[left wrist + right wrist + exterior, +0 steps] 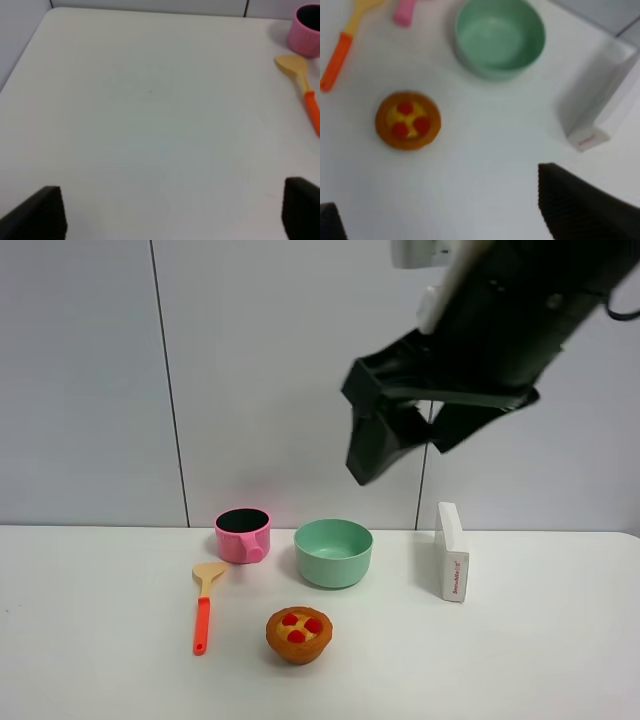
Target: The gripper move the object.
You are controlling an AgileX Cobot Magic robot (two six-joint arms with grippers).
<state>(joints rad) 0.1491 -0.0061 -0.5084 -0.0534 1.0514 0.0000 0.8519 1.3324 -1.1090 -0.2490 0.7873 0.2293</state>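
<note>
The pink saucepan (243,534) stands upright on the white table (90,660), at the back and left of centre, with its short handle pointing toward the front. It shows at the edge of the left wrist view (306,31), and only its handle shows in the right wrist view (404,11). My right gripper (403,448) hangs high above the table, above and right of the mint-green bowl (333,552). Its jaws are wide apart and empty in the right wrist view (455,220). My left gripper (170,215) is open and empty over bare table, left of the saucepan.
A wooden spatula with an orange handle (204,606) lies in front of the saucepan. A toy fruit tart (299,634) sits in front of the bowl. A white box (452,551) stands upright right of the bowl. A grey wall runs behind the table.
</note>
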